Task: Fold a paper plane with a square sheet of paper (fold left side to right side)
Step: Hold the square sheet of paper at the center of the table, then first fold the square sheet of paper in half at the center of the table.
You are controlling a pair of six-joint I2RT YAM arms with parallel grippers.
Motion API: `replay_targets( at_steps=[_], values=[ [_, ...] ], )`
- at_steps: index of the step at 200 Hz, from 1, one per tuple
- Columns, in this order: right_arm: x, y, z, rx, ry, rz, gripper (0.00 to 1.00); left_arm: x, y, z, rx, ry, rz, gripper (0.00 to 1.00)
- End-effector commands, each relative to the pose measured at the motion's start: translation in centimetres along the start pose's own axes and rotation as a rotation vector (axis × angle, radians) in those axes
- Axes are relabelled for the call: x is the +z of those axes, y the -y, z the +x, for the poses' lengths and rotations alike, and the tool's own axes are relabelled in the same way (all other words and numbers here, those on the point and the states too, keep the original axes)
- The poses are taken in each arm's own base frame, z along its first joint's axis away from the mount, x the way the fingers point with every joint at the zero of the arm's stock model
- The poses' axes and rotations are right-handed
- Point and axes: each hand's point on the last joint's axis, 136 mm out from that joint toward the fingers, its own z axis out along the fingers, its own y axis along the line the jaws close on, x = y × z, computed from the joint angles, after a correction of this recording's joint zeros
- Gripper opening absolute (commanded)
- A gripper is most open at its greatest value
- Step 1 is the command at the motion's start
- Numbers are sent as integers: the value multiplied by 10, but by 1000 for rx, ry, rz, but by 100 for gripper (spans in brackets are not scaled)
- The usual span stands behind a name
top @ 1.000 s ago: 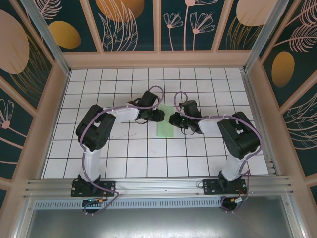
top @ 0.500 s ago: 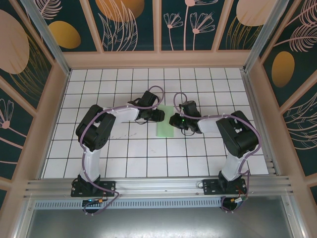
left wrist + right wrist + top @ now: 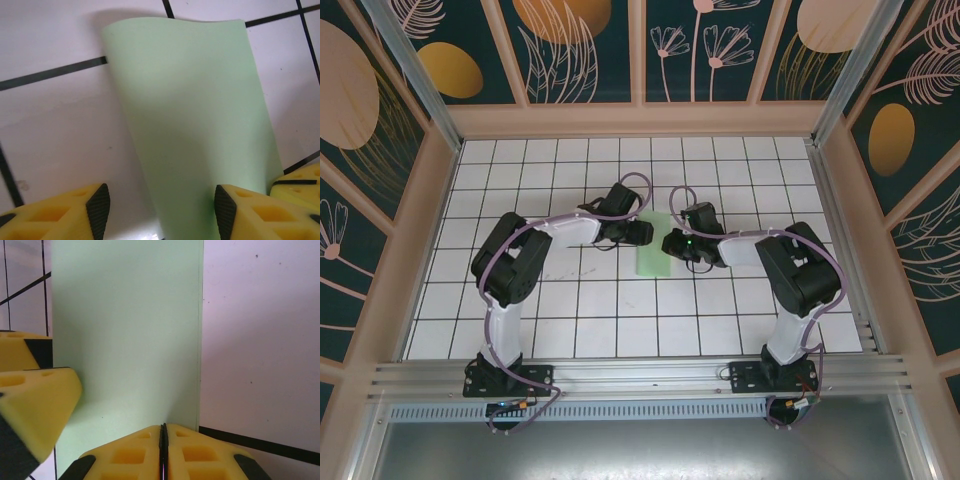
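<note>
**Left gripper** [image 3: 160, 207]
- The jaws stand well apart, with a wide gap between the two black pads [image 3: 98, 210]. Nothing is clamped.
- The paper [image 3: 200, 130] lies in this gap and runs straight ahead of the tool.
- In the wrist view, the pad on the right sits over the near part of the paper.
- The pad on the left stands clear of the paper's edge, with bare table [image 3: 65, 130] between them.
- Ahead of the tool, the far end of the paper curls slightly upward and casts a shadow on the tile beyond it.

**Right gripper** [image 3: 163, 440]
- The two yellow fingers are pressed together with no gap, and nothing shows between them.
- The tips sit on the paper, close to the long edge on the right of the wrist view.
- The paper extends ahead of the tool as a flat pale-green strip.
- To the left of the tool, a yellow finger of the left gripper sits over the opposite edge of the strip.

**Overhead view**
- The paper is a narrow strip lying on the white tiled table.
- The two grippers face each other across it, one on each long side.
- The near end of the strip extends past both tools toward the arm bases.
</note>
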Motion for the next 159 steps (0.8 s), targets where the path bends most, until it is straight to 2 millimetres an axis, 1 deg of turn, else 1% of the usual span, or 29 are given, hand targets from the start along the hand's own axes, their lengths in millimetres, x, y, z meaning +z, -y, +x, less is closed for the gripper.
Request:
replay_targets(
  at_steps=[1,22,42,57,75,87,96,113,159],
  values=[
    [12,21,17,0,-60,83,13,-32,-4,-20,1,74,-38,63],
    [12,22,17,-2,-62,89,13,-50,-1,-28,-8,119,-21,64],
    [13,21,17,-3,-63,89,13,-62,16,-29,-9,148,77,60],
    [13,22,17,-2,-63,91,13,-63,33,-25,-11,134,179,51],
    [13,23,18,-3,-65,94,13,-58,49,-18,-19,106,289,42],
    [13,23,18,-2,-67,97,13,-55,57,-16,-26,97,349,38],
    [13,23,19,-1,-68,97,13,-51,61,-13,-27,85,376,37],
    [12,24,19,-2,-67,103,13,-42,57,-9,-32,72,372,37],
    [12,26,20,-3,-72,109,13,-13,38,12,-46,12,303,36]
  ],
)
